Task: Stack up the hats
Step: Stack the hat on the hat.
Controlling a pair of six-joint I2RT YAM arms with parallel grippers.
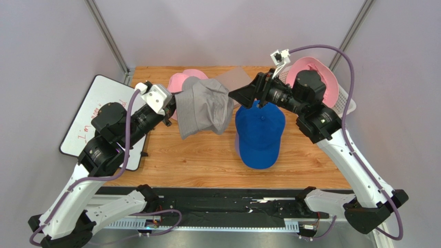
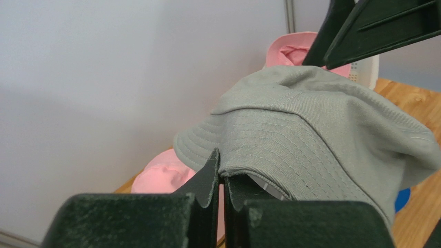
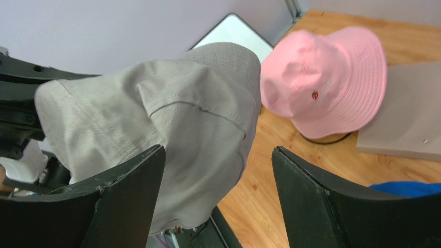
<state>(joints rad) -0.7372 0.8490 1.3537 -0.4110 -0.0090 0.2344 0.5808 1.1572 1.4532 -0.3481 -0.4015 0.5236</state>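
A grey bucket hat (image 1: pixel 204 111) hangs above the wooden table, pinched at its brim (image 2: pixel 259 155) by my left gripper (image 1: pixel 172 109), which is shut on it (image 2: pixel 222 173). My right gripper (image 1: pixel 239 94) stands open just right of the hat. The hat's loose side (image 3: pixel 171 119) droops partly between its spread fingers (image 3: pixel 217 150), which do not pinch it. A blue baseball cap (image 1: pixel 260 135) lies on the table under the right gripper. Behind the grey hat a pink bucket hat (image 1: pixel 182 81) (image 3: pixel 326 77) rests on a stand. Another pink hat (image 1: pixel 331 85) sits in the basket.
A white mesh basket (image 1: pixel 346 107) stands at the back right corner. A flat grey sheet (image 1: pixel 235 77) (image 3: pixel 403 113) lies at the back middle. A whiteboard (image 1: pixel 96 111) rests off the table's left edge. Grey walls close in the back and both sides.
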